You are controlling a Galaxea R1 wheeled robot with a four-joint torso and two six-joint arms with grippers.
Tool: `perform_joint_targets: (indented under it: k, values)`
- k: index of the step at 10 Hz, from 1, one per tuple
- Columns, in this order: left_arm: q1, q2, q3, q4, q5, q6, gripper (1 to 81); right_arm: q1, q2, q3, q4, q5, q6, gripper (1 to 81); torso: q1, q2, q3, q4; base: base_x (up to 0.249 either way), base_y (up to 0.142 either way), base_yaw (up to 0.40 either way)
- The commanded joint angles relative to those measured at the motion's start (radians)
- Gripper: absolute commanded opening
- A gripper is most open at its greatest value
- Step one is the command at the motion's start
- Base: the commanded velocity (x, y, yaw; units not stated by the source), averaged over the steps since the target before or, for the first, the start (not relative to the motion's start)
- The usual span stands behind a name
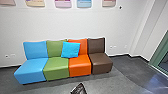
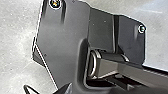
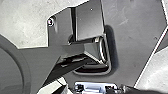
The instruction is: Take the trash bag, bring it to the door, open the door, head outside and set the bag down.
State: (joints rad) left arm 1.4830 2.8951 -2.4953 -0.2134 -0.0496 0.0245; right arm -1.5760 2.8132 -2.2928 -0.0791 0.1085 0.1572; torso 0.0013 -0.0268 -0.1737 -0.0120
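Observation:
A dark, glossy, crumpled thing that looks like the top of the black trash bag [image 1: 78, 89] rises at the bottom edge of the head view, in front of the seats. In the right wrist view, black material [image 3: 131, 90] lies beside a pale blue-white part at the lower edge; whether it is the bag is unclear. A thin black loop [image 2: 30, 88] shows near the lower corner of the left wrist view. How either gripper stands, and whether one holds the bag, cannot be made out.
A row of blue, green, orange and brown seats [image 1: 56, 66] stands against the white wall [image 1: 62, 23], with a bright blue cushion [image 1: 70, 49] on it. Dark grey floor [image 1: 120, 83] runs along the front. A green-framed glass panel [image 1: 163, 58] is at the far right.

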Motion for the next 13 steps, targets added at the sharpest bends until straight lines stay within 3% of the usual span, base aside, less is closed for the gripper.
perform_joint_targets:
  k: [1, 13]
  values:
    - [-0.030, -0.006, 0.009, -0.003, 0.063, 0.000, 81.1, 0.024, -0.004, 0.017, -0.004, -0.059, -0.002, 81.1, 0.000, 0.000, 0.000, 0.000, 0.143, 0.000, 0.000]
    - [-0.029, -0.005, 0.006, -0.004, 0.063, 0.000, 81.1, 0.024, -0.004, 0.012, -0.004, -0.056, -0.002, 81.1, 0.000, 0.000, 0.000, 0.000, 0.142, 0.000, 0.000]
